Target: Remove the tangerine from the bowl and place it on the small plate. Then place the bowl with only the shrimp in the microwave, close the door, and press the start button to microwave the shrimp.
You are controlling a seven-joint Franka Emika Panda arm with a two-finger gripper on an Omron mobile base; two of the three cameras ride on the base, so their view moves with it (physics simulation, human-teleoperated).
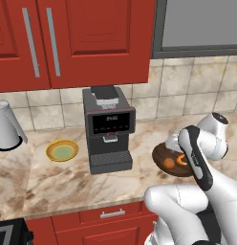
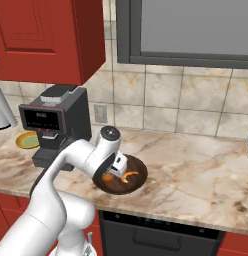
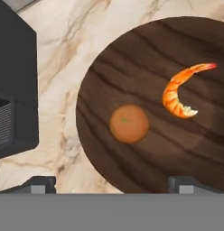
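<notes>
The gripper (image 3: 111, 184) is held above the bowl (image 3: 132, 54) with its jaws spread wide apart and nothing between them, the two fingertips (image 3: 39, 184) being seen at either side of the lower edge in the hand view. The tangerine (image 3: 128, 124) and the shrimp (image 3: 179, 92) are contained in the bowl, apart from each other, on the marble counter (image 1: 53, 182) just right of the black coffee machine (image 1: 108, 129). The small plate (image 1: 62, 150) is seen left of that machine.
</notes>
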